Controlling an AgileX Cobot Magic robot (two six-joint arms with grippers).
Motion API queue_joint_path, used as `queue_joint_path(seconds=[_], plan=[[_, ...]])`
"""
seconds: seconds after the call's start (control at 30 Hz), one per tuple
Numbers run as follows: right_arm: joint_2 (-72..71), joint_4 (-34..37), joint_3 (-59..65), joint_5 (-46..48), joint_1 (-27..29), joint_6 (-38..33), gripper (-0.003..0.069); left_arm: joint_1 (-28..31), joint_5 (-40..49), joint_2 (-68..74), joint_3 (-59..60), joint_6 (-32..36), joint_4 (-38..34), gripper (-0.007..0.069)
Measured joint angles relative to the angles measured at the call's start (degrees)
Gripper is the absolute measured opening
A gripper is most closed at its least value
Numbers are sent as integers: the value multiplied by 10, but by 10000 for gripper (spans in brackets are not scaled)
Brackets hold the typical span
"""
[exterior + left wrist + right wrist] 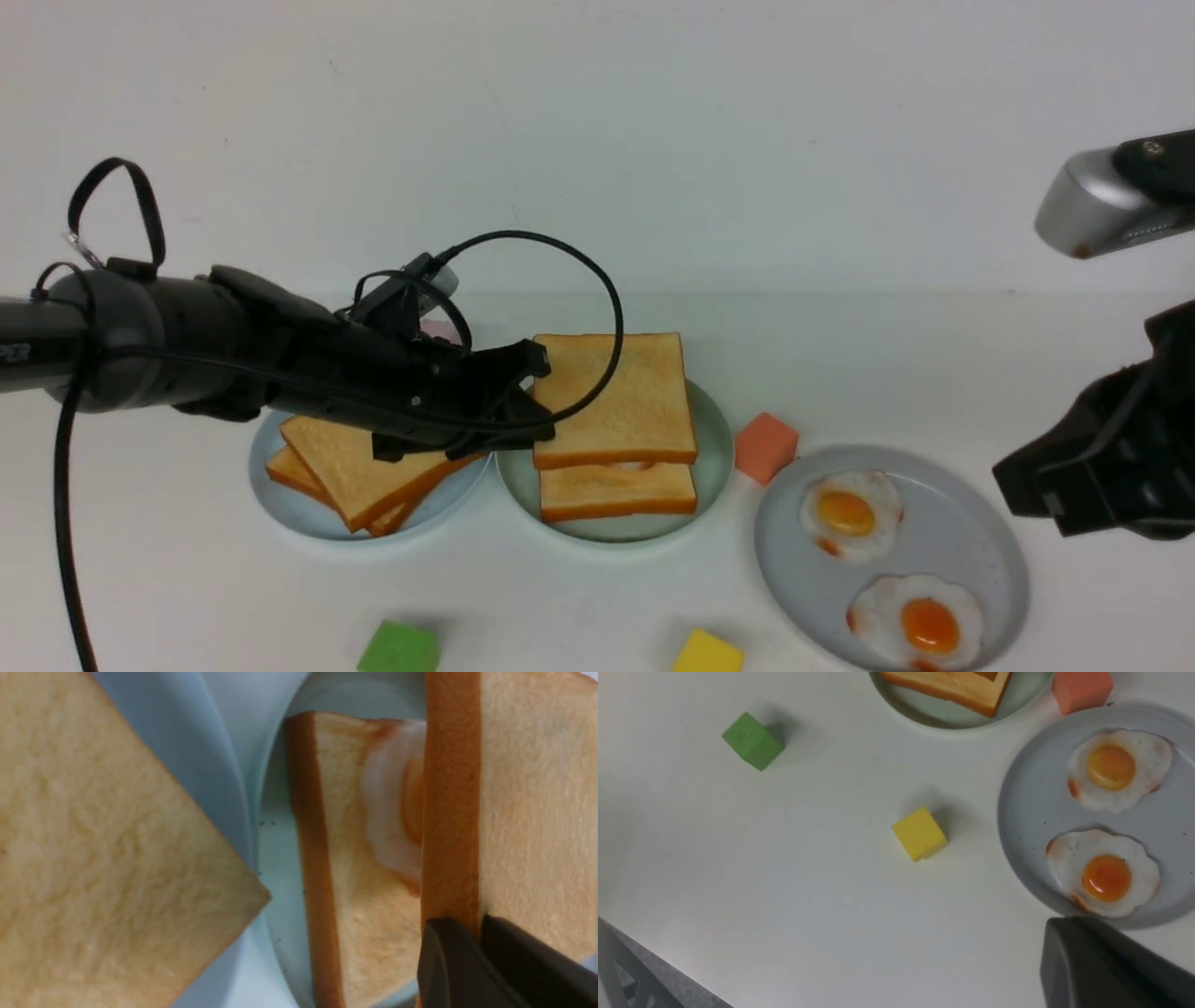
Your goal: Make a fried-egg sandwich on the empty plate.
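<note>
The mint-green plate (714, 448) holds a toast slice (616, 492) with a fried egg (392, 807) on it. A second golden toast slice (616, 397) sits over them, shifted toward the far side. My left gripper (537, 397) is shut on its left crust edge, and the wrist view shows the fingers (448, 952) clamped on the orange crust. I cannot tell whether this top slice rests on the egg. My right gripper (1092, 476) hangs raised at the far right, shut and holding nothing.
A pale blue plate (280, 504) with stacked plain toast (364, 467) lies left of the mint plate, under my left arm. A grey plate (971, 541) at the right carries two fried eggs (850, 513). Orange (766, 446), green (400, 649) and yellow (708, 653) blocks stand nearby.
</note>
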State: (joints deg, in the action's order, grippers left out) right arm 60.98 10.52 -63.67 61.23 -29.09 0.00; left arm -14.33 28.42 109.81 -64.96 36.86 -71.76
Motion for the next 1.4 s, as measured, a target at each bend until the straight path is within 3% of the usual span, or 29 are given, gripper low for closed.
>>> queue_joint_path(seconds=[0.4, 0.57, 0.73, 0.87, 0.93, 0.97, 1.03, 1.1, 1.2, 1.3, 1.37, 1.4], plan=[[0, -7, 0, 0, 0, 0, -10, 0, -3, 22, -1, 0, -5, 78], [0, -7, 0, 0, 0, 0, -8, 0, 2, 22, -1, 0, -2, 192], [0, -14, 0, -2, 0, 0, -6, 0, 12, 9, -1, -8, 37, 382], [0, -19, 0, -15, 0, 6, -3, 3, 18, -28, -1, -72, 130, 492], [-1, -21, 0, -22, 0, 8, -3, 7, 25, -41, -1, -99, 164, 507], [-4, -25, 0, -34, 0, 11, -3, 14, 37, -60, -1, -156, 237, 524], [-6, -28, 0, -48, 0, 12, -1, 19, 50, -79, -1, -200, 304, 528], [-6, -48, 2, -79, 0, 14, 2, 23, 80, -122, -1, -303, 424, 530], [-6, -75, 10, -105, 0, 32, 3, 25, 124, -177, -1, -399, 540, 512], [-6, -113, 15, -107, 0, 66, 5, 14, 157, -232, -1, -428, 576, 455], [-9, -145, 19, -104, 0, 89, 6, -7, 171, -263, -1, -426, 579, 378], [-12, -167, 20, -101, 0, 105, 6, -27, 178, -282, -1, -419, 578, 295]])
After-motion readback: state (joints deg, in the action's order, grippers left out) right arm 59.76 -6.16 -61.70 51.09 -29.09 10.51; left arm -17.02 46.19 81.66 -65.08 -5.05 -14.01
